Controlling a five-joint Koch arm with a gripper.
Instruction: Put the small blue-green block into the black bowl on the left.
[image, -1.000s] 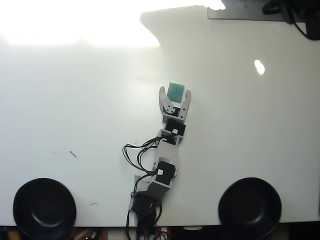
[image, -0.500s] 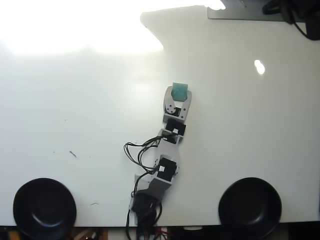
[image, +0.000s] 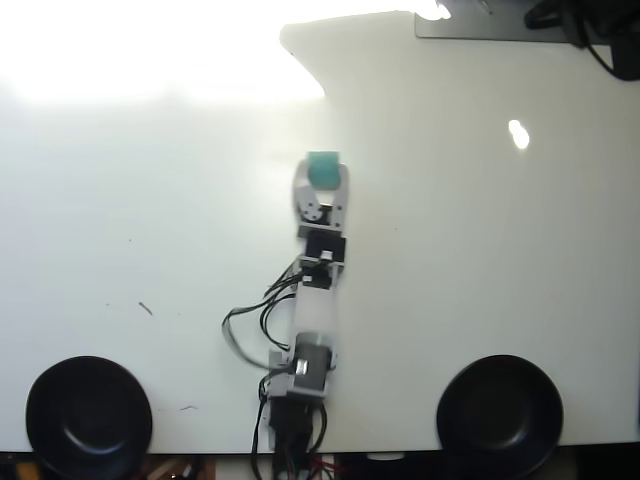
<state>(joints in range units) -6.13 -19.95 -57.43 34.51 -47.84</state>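
The slim hobby arm (image: 316, 300) is built of pale grey-white plastic links alternating with boxy black servo motors, some bearing small white labels. Thin black cables (image: 250, 325) loop out along one side. Its light grey gripper (image: 323, 175) ends in two curved jaws.

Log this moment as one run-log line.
gripper: shut on small blue-green block | black bowl: lower left, overhead view, empty | phase: block gripped, not delivered

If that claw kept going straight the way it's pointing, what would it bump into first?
Probably nothing: the gripper, shut on the small blue-green block, points toward the overhead view's top, where only bare white table and glare show. Height can't be judged.
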